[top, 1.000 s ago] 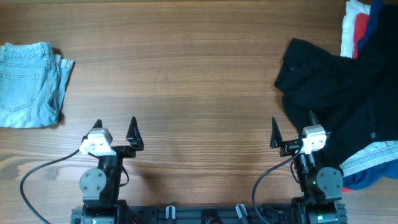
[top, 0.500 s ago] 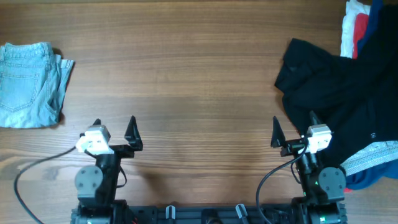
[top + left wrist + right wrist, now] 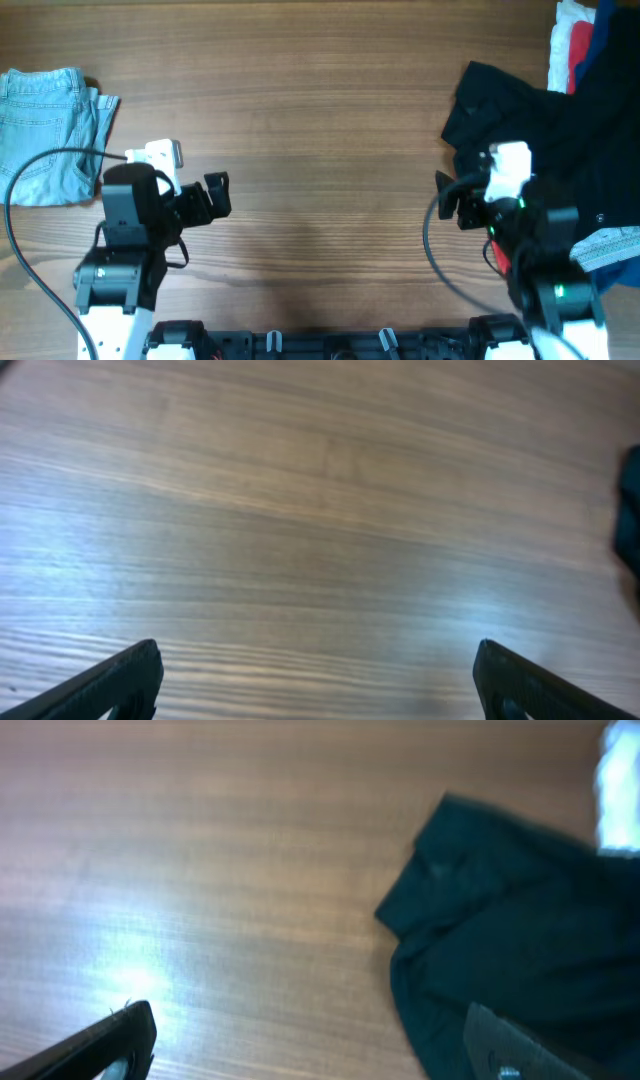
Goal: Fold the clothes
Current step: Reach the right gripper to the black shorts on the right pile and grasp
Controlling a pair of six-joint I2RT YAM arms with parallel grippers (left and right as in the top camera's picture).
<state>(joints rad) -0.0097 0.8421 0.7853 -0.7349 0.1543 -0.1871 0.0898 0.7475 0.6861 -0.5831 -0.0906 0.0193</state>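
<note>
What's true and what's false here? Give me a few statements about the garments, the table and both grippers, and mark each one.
1. The light blue denim garment lies at the left edge of the brown wooden table. True.
2. The large black fabric garment lies in the table's middle. False: it lies at the right side.
3. The left gripper holds a garment. False: it is open over bare wood.
4. The red and white fabric shows at the top right corner, beside the black garment. True.
5. The right gripper is open and grips nothing. True.
</note>
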